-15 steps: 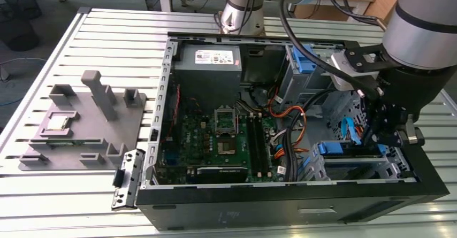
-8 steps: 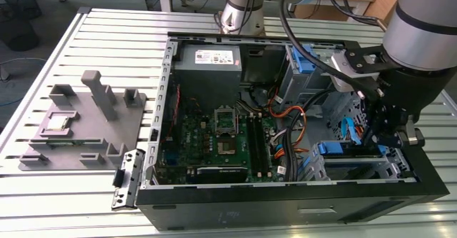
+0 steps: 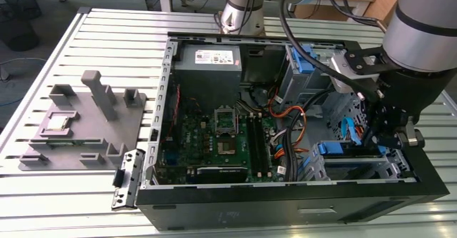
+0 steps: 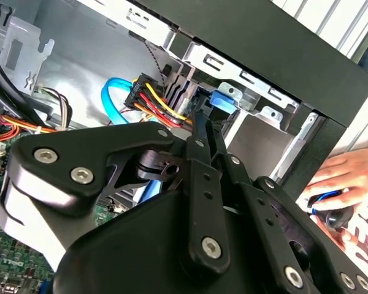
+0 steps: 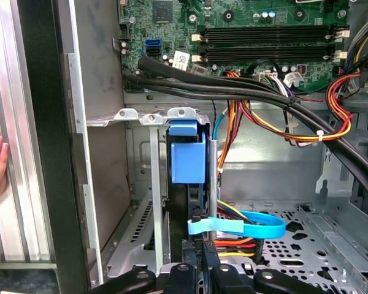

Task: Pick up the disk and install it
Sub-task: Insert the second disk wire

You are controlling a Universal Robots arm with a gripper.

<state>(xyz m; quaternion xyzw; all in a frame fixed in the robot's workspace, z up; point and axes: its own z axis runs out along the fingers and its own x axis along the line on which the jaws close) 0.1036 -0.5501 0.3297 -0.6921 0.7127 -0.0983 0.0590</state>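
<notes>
One step is judged to be in hand: the seating of the disk [image 5: 187, 160] into the drive bay [image 5: 148, 116] at the front corner of the computer case [image 3: 286, 206]. In the first wrist view the disk is seen edge-on, upright in the bay, its blue carrier frame uppermost, and the gripper [image 5: 203, 260] is closed on its near edge, the fingers nearly together with only the thin drive between them. Further pressing along the bay's rails would be called for, kept straight so the carrier does not bind, and clear of the blue data cable [image 5: 245, 225] and the bundled power wires [image 5: 331, 116] lying just beside it. Within the case are held the motherboard [image 3: 221, 136], a grey power supply [image 3: 208, 59] and loose cabling. A person's hand [image 4: 346, 177] rests outside the case wall.
</notes>
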